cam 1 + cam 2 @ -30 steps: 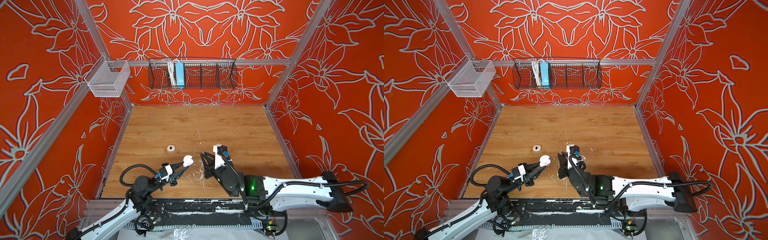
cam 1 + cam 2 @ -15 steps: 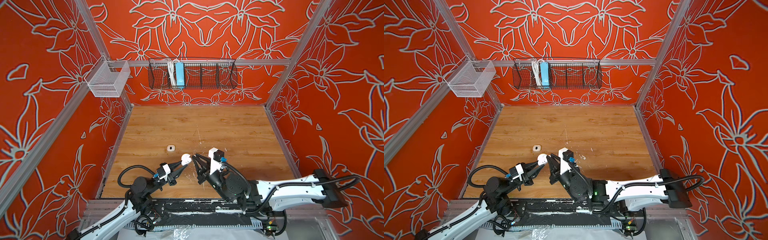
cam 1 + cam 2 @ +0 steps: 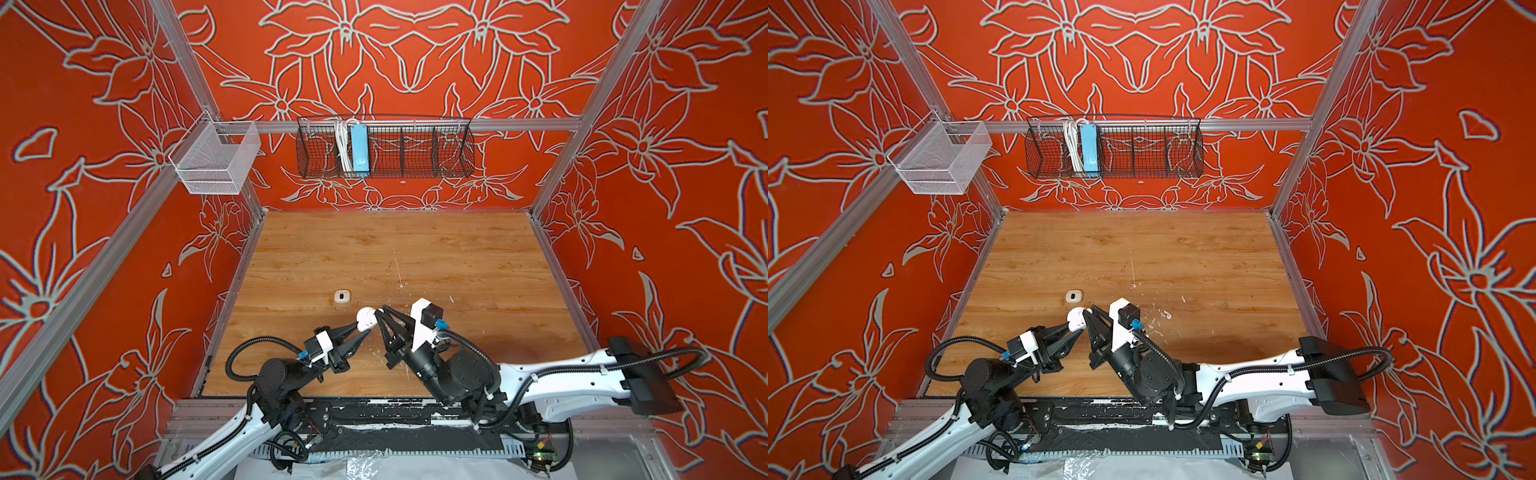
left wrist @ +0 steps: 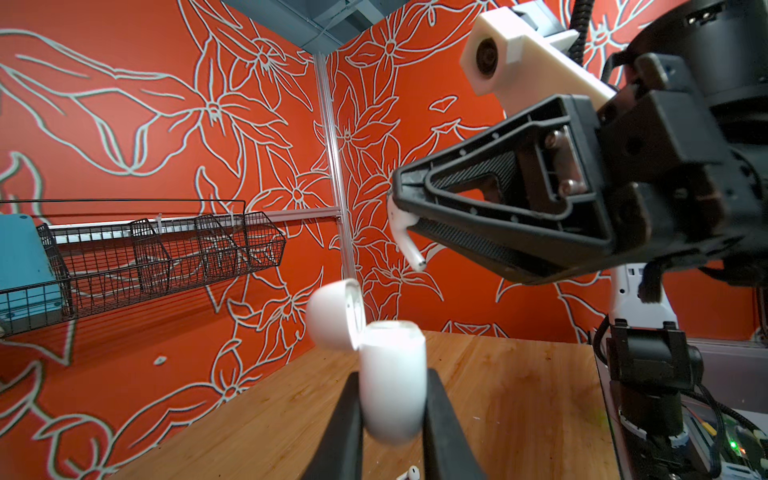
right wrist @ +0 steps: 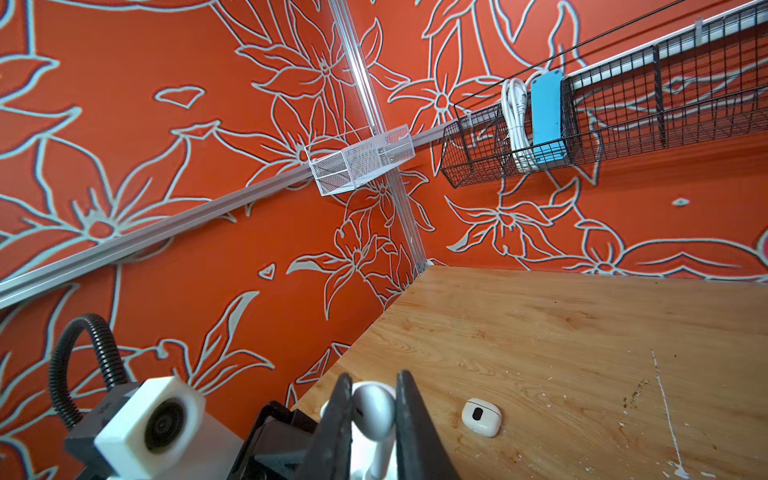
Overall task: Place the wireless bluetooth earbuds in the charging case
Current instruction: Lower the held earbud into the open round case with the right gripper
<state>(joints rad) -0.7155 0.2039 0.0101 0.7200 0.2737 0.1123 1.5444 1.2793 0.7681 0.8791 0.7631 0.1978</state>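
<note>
My left gripper (image 4: 392,415) is shut on the round white charging case (image 4: 392,386), which it holds above the table with the lid hinged open. In both top views the case (image 3: 366,318) (image 3: 1076,318) sits at the left fingertips. My right gripper (image 5: 372,415) is shut on one white earbud (image 5: 374,411). In the left wrist view this earbud (image 4: 405,241) hangs stem down from the right fingertips, a little above the open case and apart from it. A second earbud (image 4: 411,473) lies on the wood below the case. The two grippers (image 3: 363,326) (image 3: 382,309) meet tip to tip.
A cream rounded-square case with a dark oval mark (image 3: 342,296) (image 5: 481,417) lies on the wooden table (image 3: 415,249) just beyond the grippers. A black wire basket (image 3: 384,147) and a white mesh basket (image 3: 216,160) hang on the walls. White flecks dot the wood.
My right gripper has swung left with the earbud until its tips stand at the open case. The left gripper has shifted the case slightly left.
</note>
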